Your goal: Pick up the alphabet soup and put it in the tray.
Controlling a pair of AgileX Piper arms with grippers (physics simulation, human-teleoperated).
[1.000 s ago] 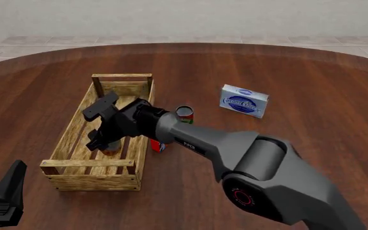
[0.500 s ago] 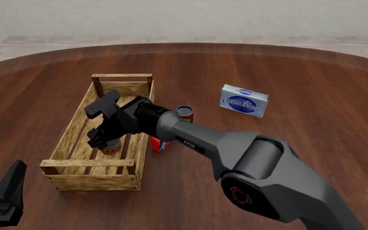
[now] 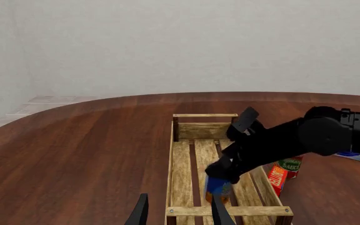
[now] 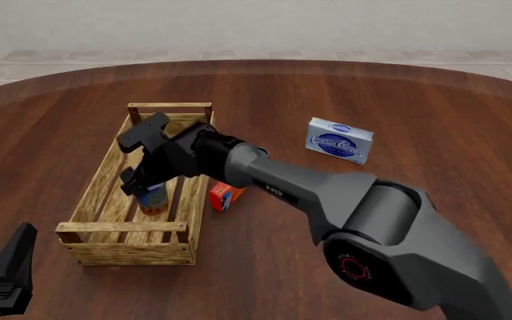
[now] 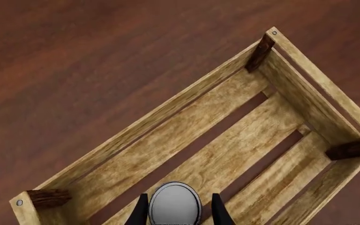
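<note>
Blue-label alphabet soup can (image 4: 153, 198) standing upright on light-wood slatted tray (image 4: 85, 200) floor, right pincer (image 4: 141, 165) apparently still straddling it. Could tip if dragged sideways.

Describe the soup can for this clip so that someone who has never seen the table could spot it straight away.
Find the long wooden tray on the left of the round brown table. The soup can stands upright inside it, near the front end, between the fingers of the right pincer. Its label is blue with an orange base, while the red box sits outside the tray on the table.
</note>
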